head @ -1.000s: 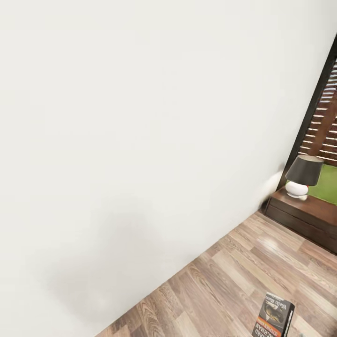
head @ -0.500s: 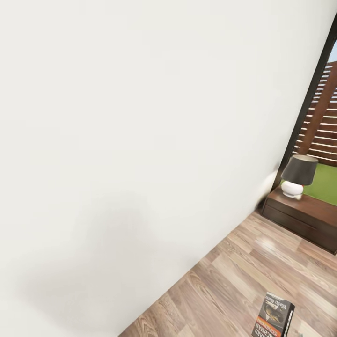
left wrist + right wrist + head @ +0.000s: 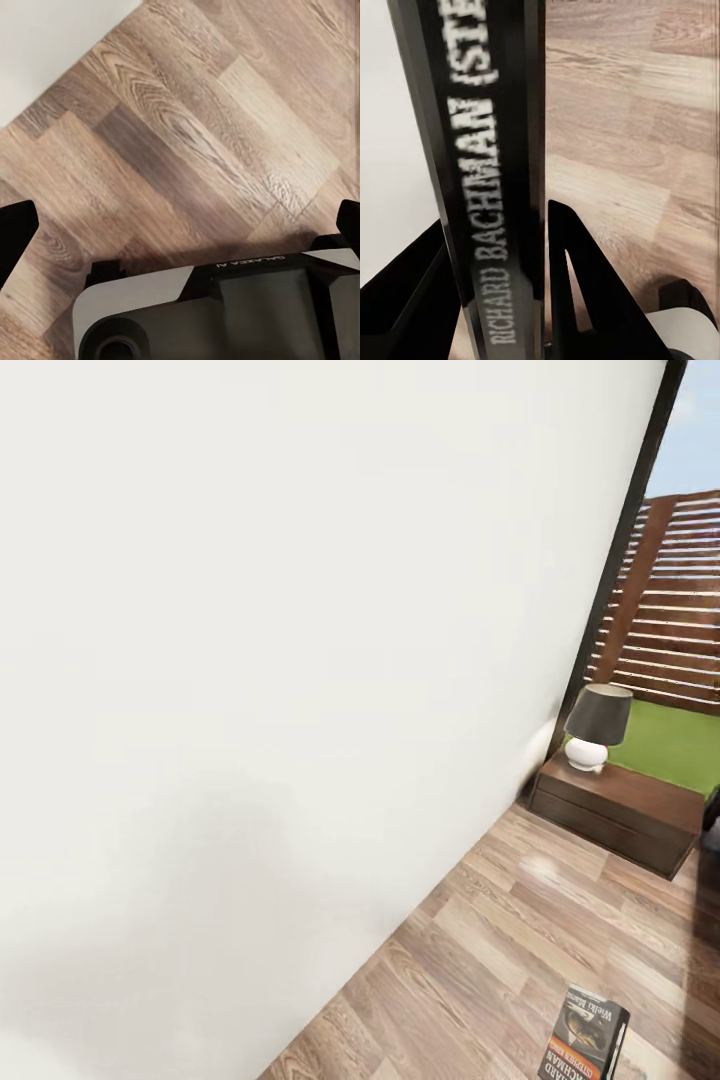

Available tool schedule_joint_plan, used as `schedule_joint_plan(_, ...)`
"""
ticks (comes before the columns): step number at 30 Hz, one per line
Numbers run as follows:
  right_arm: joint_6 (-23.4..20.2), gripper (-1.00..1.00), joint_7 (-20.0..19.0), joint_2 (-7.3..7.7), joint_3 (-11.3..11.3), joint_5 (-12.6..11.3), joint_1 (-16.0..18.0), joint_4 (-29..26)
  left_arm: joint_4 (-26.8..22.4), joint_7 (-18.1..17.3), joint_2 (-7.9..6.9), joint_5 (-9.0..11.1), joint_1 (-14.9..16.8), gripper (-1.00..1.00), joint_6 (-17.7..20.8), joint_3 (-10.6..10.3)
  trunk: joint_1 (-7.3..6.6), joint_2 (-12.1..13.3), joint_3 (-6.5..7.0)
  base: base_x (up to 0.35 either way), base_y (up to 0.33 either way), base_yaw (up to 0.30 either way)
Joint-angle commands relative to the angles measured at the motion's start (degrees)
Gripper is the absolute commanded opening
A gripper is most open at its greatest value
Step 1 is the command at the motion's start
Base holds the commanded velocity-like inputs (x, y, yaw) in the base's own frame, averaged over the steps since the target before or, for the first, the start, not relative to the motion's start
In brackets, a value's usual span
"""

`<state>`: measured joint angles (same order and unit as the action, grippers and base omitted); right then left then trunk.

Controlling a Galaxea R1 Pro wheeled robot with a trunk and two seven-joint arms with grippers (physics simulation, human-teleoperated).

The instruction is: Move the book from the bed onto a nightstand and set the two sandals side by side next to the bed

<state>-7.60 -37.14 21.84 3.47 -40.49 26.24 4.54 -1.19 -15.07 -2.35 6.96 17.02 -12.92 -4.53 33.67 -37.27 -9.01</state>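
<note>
In the head view a white wall [image 3: 250,660] fills the left, meeting the wood-plank floor [image 3: 500,950]. The left gripper [image 3: 180,225] hangs above that floor with its fingers spread wide. Further right, a lamp [image 3: 597,726] stands on a dark nightstand [image 3: 620,810] beside the window [image 3: 680,590], and the right gripper [image 3: 502,300] clamps the book [image 3: 585,1035] upright by its spine above the floor.

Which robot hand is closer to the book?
Right. The right hand is clamped on the book, a finger on each side. The left hand hangs open over bare floor.
</note>
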Motion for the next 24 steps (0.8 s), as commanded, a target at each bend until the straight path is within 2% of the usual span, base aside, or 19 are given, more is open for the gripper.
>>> schedule_joint_plan(1, -0.3, -1.00, -0.3, 0.01, 0.3, -0.6, 0.1, 0.2, 0.1, -0.2, -0.02, 0.6, 0.0, 1.00, -0.2, -0.5, 0.02, -0.1, -0.09, 0.001, 0.001, -0.298)
schedule_joint_plan(14, -0.3, -1.00, -0.3, 0.02, 0.3, -0.6, 0.1, 0.2, 0.0, -0.2, -0.02, 0.6, 0.0, 1.00, -0.2, -0.5, 0.02, -0.1, -0.09, 0.004, 0.001, -0.299)
schedule_joint_plan(24, -0.3, -1.00, -0.3, -0.01, 0.3, -0.6, 0.1, 0.2, 0.0, -0.2, 0.01, 0.6, 0.0, 1.00, -0.2, -0.5, 0.02, -0.1, -0.09, 0.173, 0.062, -0.300)
